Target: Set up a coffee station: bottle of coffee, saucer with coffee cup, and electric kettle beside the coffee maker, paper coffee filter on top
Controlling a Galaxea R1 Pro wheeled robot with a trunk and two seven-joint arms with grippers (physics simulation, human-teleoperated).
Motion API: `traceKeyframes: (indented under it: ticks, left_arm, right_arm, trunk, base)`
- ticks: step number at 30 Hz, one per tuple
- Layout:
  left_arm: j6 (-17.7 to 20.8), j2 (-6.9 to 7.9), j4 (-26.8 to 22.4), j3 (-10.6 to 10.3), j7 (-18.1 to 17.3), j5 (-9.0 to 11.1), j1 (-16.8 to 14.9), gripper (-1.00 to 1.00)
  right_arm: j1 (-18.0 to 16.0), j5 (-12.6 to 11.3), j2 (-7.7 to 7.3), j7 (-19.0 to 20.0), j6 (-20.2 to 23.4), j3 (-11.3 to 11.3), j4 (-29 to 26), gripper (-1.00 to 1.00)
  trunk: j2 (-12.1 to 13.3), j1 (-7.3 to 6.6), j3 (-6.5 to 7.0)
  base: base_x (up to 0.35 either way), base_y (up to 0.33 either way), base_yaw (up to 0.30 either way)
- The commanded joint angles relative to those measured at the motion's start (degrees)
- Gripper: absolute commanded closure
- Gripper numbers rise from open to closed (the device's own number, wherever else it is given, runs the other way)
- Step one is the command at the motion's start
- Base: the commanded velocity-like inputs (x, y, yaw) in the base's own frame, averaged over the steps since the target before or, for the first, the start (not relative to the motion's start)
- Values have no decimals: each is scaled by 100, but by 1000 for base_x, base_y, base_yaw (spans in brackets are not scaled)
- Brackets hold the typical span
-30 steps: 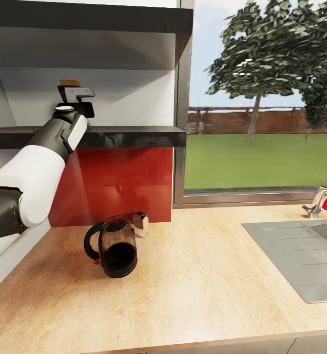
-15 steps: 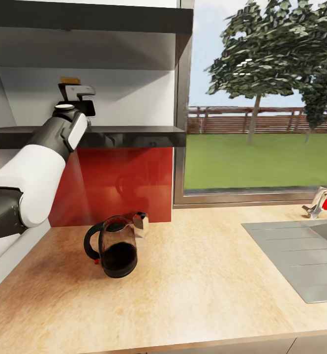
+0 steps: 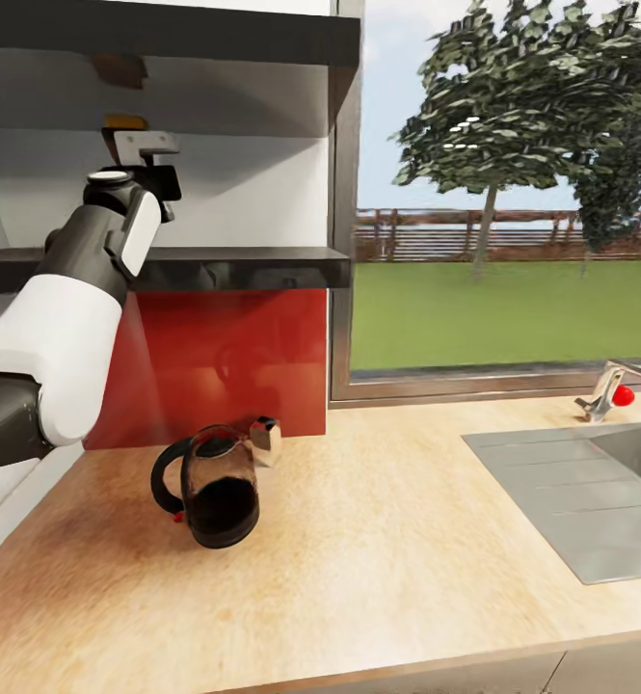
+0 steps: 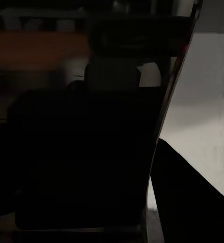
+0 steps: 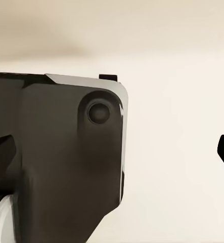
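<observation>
Above the dark shelf (image 3: 243, 267), left tool (image 3: 130, 145) against something orange-capped, possibly the coffee bottle (image 3: 125, 121); grip unclear.

Daylight is coming through a large window (image 3: 503, 241) showing lawn and trees. A red backsplash (image 3: 214, 366) is sitting beneath dark shelves (image 3: 224, 268), possibly wall-mounted, beside a steel sink (image 3: 571, 501).

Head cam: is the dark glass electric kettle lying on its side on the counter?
No, the dark glass electric kettle stands upright on the wooden countertop, its black handle facing the wall side.
</observation>
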Motion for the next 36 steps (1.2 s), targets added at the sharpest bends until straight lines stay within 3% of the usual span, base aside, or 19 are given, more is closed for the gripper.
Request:
traceKeyframes:
  ticks: [1, 10, 36]
  left_arm:
    - [39, 10, -18, -43, 33, 28, 0, 100]
    - [45, 11, -26, -43, 31, 36, 0, 100]
    - [37, 11, -35, -34, 39, 52, 243, 100]
  right_arm:
    - [1, 17, -2, 15, -12, 1, -1, -100]
    - [1, 17, 1, 16, -11, 1, -4, -100]
    - [1, 17, 2, 16, -11, 1, -1, -100]
  trunk:
    - [-3, 2, -1]
    - [-3, 2, -1]
    - [-3, 2, -1]
  base:
    - [0, 0, -248]
    - [0, -68, -259]
    - [0, -270, -262]
